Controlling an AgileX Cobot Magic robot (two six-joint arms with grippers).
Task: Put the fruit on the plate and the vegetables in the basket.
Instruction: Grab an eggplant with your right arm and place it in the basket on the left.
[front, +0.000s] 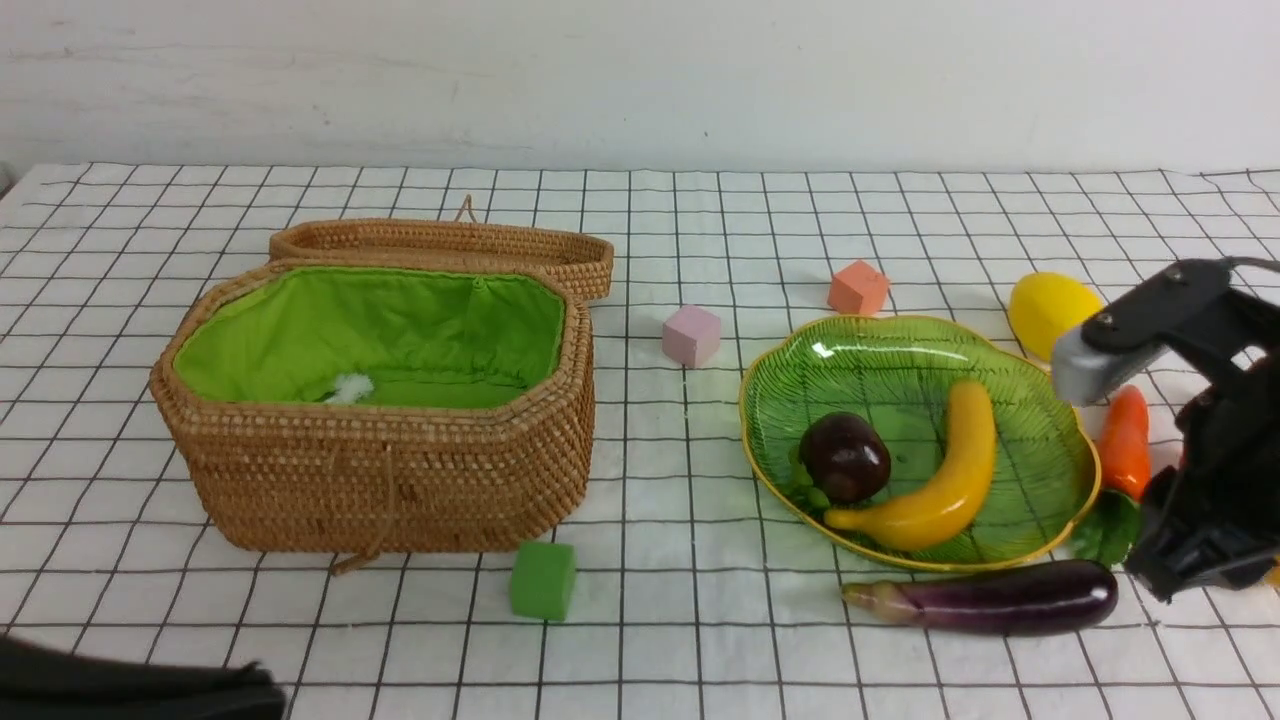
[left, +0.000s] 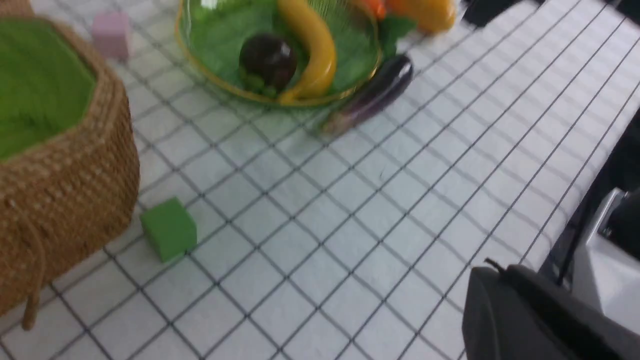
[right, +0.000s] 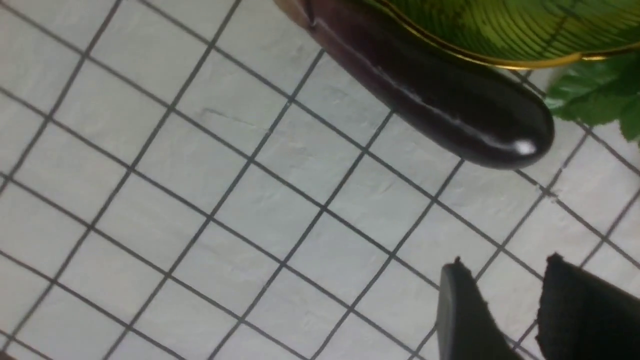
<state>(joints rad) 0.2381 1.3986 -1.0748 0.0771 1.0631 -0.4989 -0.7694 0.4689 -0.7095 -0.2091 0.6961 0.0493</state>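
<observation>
The green glass plate (front: 1040, 560) holds a dark mangosteen (front: 845, 457) and a yellow banana (front: 950, 470). A lemon (front: 1045, 310) lies on the cloth behind the plate. An orange carrot (front: 1128, 440) with green leaves (right: 595, 90) lies at the plate's right. The purple eggplant (front: 990, 597) lies along the plate's front rim. The open basket (front: 380, 470) stands at the left. My right gripper (right: 505, 265) hovers open over bare cloth near the eggplant's (right: 440, 95) rounded end. My left gripper (left: 495, 272) is shut and empty, raised at the front left. An orange-yellow mango (left: 430, 12) shows beyond the carrot.
A pink cube (front: 691, 335) and an orange cube (front: 858, 288) sit behind the plate. A green cube (front: 543, 580) sits in front of the basket. The basket's lid (front: 440, 245) lies open behind it, and a white tuft (front: 350, 388) lies on its green lining.
</observation>
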